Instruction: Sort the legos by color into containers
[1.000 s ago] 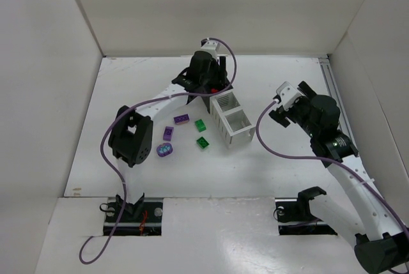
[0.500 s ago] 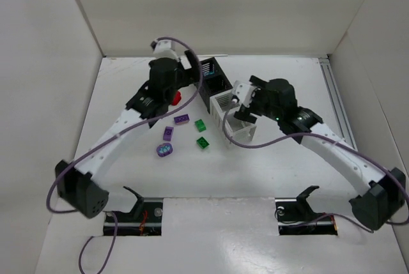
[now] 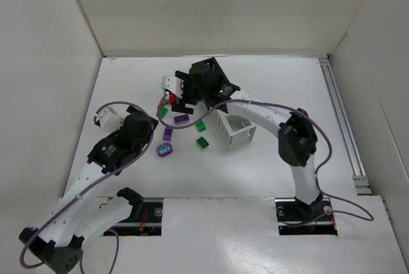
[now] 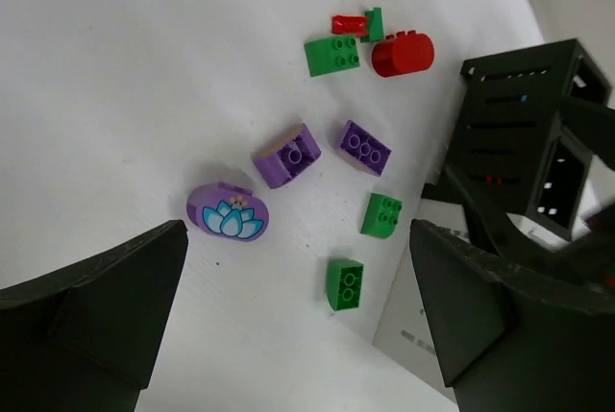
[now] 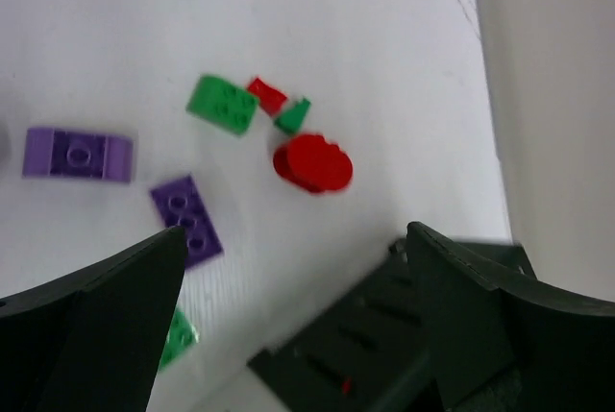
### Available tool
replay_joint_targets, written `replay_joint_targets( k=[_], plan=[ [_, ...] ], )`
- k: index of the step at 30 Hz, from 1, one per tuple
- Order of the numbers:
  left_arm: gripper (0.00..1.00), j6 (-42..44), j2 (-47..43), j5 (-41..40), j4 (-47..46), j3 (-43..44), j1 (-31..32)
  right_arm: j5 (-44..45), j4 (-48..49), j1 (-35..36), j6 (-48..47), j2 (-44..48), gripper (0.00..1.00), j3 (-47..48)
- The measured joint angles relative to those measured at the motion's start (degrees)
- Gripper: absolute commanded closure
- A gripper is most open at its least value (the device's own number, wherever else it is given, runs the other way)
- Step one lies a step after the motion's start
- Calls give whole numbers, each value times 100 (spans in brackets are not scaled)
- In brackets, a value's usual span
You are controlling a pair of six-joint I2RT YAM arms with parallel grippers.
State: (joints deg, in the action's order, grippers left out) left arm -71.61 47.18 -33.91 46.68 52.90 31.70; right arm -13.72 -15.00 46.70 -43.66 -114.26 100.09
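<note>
Loose legos lie left of the containers: a red round one (image 3: 172,99) (image 4: 403,54) (image 5: 312,163), a small red piece (image 4: 349,24), green ones (image 4: 332,54) (image 4: 381,215) (image 4: 344,283), two purple bricks (image 4: 286,156) (image 4: 364,147) and a purple lotus piece (image 4: 228,212). The black bins (image 4: 524,143) are mostly hidden under my right arm in the top view; the white bins (image 3: 233,124) show. My right gripper (image 3: 182,98) (image 5: 293,326) hovers open above the red lego and the black bin's edge. My left gripper (image 3: 146,127) (image 4: 298,335) hangs open and empty, back from the pile.
White walls enclose the table on the left, back and right. A metal rail (image 3: 339,114) runs along the right side. My right arm's elbow (image 3: 297,140) stands just right of the white bins. Purple cables trail from both arms.
My left arm has pulled back from the black bins to the near left. My right arm has swung from the right side across the bins to above the red lego.
</note>
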Motion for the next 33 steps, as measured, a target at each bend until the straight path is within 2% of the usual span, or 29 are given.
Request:
replay_joint_targets(
  k=[6, 10, 21, 33],
  plan=[
    [0, -533, -1126, -39, 468, -280, -33, -387, -361, 0, -13, -1915, 0, 1910],
    [0, -634, -1283, 42, 601, -487, -31, -282, -621, -11, 50, -2758, 0, 2702],
    [0, -664, -1303, 96, 723, -544, -31, -90, -437, -256, 852, -3233, 0, 2935],
    [0, -619, -1285, 85, 715, -557, -31, -168, -59, -387, 1294, -3895, 0, 3593]
  ],
)
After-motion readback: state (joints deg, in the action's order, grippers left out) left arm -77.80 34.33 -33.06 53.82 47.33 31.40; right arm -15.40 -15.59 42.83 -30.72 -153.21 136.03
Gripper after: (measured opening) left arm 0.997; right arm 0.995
